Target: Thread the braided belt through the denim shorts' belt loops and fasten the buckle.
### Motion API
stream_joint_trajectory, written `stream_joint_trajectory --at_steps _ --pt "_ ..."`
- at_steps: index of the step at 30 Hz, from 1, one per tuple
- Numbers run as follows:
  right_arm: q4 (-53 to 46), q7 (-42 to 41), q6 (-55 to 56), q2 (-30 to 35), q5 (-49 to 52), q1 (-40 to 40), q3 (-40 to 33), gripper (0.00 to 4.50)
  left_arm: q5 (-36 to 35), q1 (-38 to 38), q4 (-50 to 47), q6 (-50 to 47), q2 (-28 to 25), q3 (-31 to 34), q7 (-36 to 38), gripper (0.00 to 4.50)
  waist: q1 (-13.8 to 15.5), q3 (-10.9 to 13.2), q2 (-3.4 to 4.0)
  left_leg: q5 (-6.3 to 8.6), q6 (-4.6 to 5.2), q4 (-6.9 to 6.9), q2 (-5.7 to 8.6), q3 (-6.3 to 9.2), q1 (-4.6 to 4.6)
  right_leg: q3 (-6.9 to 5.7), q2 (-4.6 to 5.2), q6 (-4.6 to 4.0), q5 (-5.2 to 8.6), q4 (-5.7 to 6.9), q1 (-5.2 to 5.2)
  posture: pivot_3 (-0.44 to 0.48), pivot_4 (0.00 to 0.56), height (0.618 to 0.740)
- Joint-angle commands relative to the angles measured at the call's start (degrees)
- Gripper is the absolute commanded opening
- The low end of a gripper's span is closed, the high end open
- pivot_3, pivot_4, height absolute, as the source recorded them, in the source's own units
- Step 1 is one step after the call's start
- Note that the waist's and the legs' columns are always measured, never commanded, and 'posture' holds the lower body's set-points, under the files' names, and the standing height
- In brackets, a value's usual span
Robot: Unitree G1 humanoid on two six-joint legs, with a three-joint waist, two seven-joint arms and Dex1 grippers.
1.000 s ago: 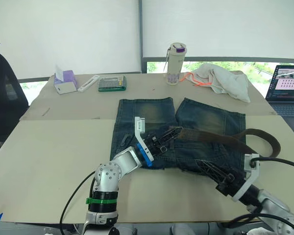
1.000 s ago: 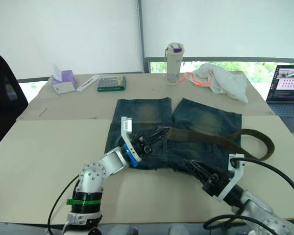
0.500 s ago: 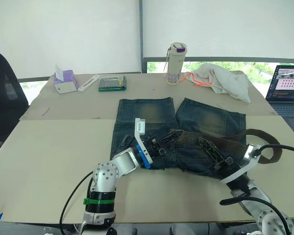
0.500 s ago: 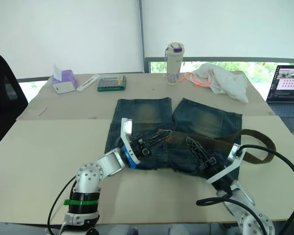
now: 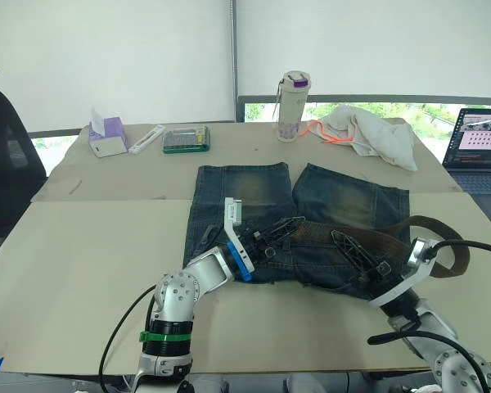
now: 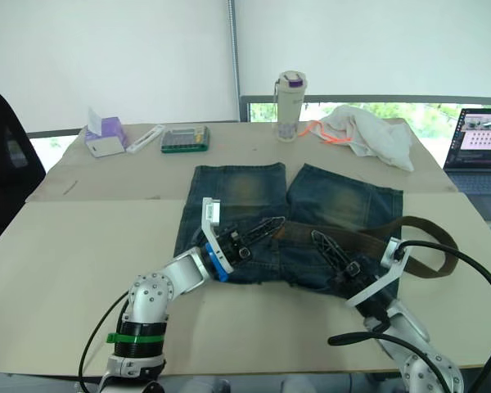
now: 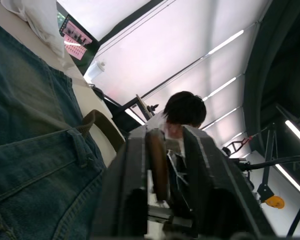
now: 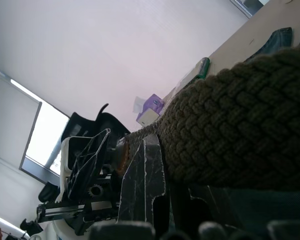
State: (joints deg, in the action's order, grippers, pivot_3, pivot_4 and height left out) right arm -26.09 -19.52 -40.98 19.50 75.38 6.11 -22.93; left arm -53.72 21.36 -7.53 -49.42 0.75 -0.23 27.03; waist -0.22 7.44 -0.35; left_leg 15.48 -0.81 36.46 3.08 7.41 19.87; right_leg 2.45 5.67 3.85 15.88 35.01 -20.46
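The denim shorts [image 5: 245, 190] lie flat on the table, legs pointing away and waistband toward me. The braided belt [image 5: 393, 238] runs across the waistband and curls into a loop [image 5: 454, 246] off the right side. My left gripper [image 5: 288, 226] is held above the waistband at the belt's left end; in the left wrist view the strap [image 7: 156, 165] stands between its fingers with a gap beside it. A belt loop [image 7: 80, 147] shows close by. My right gripper [image 5: 339, 238] is shut on the belt [image 8: 230, 145] mid-length. I cannot make out the buckle.
At the back stand a bottle [image 5: 295, 106], a white cloth with orange cord [image 5: 376, 135], a calculator [image 5: 186, 139] and a tissue box [image 5: 106, 137]. A laptop [image 5: 479, 151] sits far right, a black chair [image 5: 4, 155] left. A person [image 7: 185, 110] shows in the left wrist view.
My right arm shifted a little up and across over the shorts and its gripper closed on the belt. The left gripper's jaws have loosened around the strap.
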Motion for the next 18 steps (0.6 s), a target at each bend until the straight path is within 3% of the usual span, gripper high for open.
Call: stream_joint_trajectory --at_steps 1,4,7,13,18 --pt "3.70 -0.38 1.38 5.20 -0.29 -1.64 -5.57 0.00 9.33 -1.35 -6.74 7.56 -5.88 -5.98 5.55 2.90 0.03 0.00 0.01 0.00 0.00 -0.02 0.00 0.00 0.00 0.00 0.00 0.00 0.00 -0.01 0.00 0.000 0.150 0.740" --pt "12.51 -0.65 0.18 11.31 -2.64 -4.17 -8.75 0.00 19.69 -4.27 -11.78 17.19 -14.22 -11.54 11.54 3.61 0.04 0.00 0.00 0.00 0.00 -0.08 -0.01 -0.04 -0.01 0.02 0.00 -0.02 0.00 -0.02 -0.02 0.000 0.150 0.740" --pt "18.55 -2.03 -0.46 14.91 -4.90 -6.41 -8.94 0.00 25.27 -5.92 -13.14 24.87 -18.15 -13.97 14.89 4.47 0.24 0.04 -0.03 -0.01 -0.01 -0.14 -0.02 -0.17 -0.02 0.13 0.02 -0.07 -0.02 -0.05 -0.02 0.000 0.150 0.740" --pt "30.04 -8.33 -2.22 22.73 -11.34 -11.67 -7.25 0.00 32.10 -7.53 -14.74 33.13 -21.72 -13.52 15.38 4.47 0.30 0.08 -0.04 -0.01 0.00 -0.15 -0.08 -0.20 0.05 0.11 0.01 -0.12 -0.03 -0.07 -0.03 0.000 0.150 0.740" --pt "36.02 -15.00 -8.75 28.59 -9.15 -13.20 -10.55 0.00 33.66 -7.95 -13.91 35.44 -23.18 -13.84 17.19 4.47 0.45 0.17 -0.10 -0.02 0.02 -0.14 -0.11 -0.19 0.09 0.06 -0.01 -0.10 -0.03 -0.08 -0.02 0.000 0.150 0.740"
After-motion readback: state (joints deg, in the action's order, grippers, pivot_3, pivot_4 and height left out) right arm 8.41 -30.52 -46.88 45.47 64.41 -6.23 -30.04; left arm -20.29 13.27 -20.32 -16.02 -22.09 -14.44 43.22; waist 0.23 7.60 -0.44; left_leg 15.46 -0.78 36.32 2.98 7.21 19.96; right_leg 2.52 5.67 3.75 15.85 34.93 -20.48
